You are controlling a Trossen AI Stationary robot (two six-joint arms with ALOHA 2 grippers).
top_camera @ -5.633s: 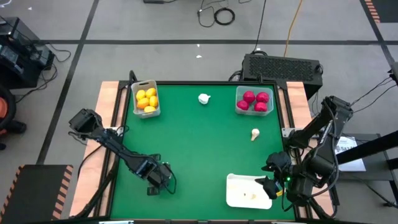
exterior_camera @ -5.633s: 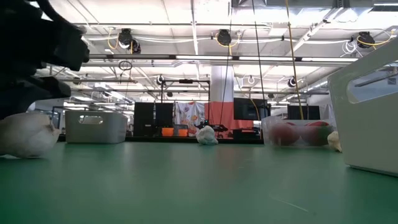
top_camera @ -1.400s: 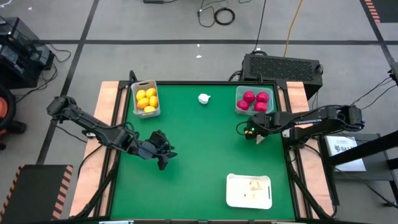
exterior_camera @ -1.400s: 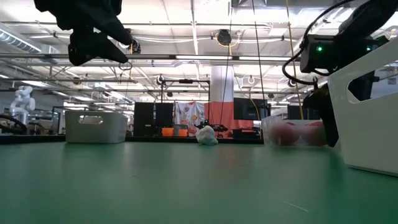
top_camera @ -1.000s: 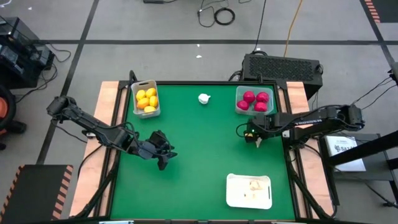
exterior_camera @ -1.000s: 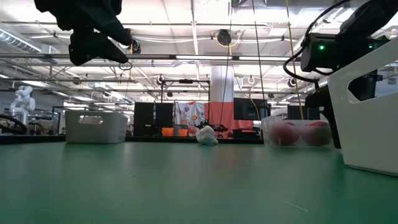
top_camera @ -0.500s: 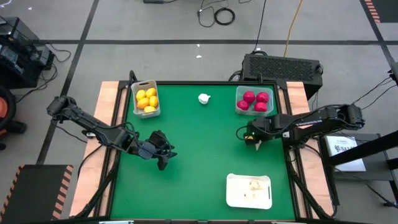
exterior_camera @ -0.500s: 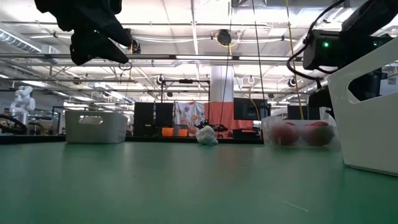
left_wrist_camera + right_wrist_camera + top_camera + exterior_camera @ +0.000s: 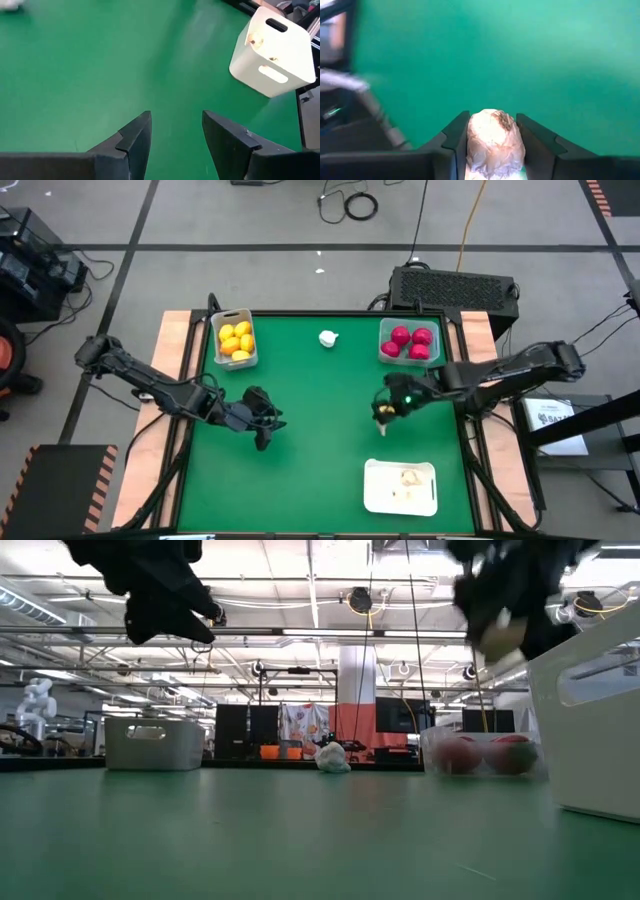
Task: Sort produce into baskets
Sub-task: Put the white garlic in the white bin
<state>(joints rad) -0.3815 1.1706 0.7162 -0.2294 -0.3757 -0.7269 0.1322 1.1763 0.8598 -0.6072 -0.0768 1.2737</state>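
Three baskets are counted on the green table point(image 9: 320, 450): a whitish bin point(image 9: 234, 339) at the far left corner with about five yellow lemons point(image 9: 236, 340) in it, a clear bin point(image 9: 409, 341) at the far right corner with four red fruits point(image 9: 411, 343) in it, and a white tray point(image 9: 401, 487) near the near right corner, where garlic pieces point(image 9: 408, 476) are seen but cannot be counted. One loose garlic bulb point(image 9: 328, 338) is left lying by the far edge, between the two bins. The right arm is stretched in from the right edge, and its right gripper point(image 9: 384, 412) is held above the table's right half, between the clear bin and the tray. A second garlic bulb point(image 9: 494, 136) is pinched there between the two fingers, closed snugly on its sides. The left arm is reached in from the left edge, its left gripper point(image 9: 259, 420) hovering over the left half, fingers parted with nothing between them, as shown in the left wrist view.
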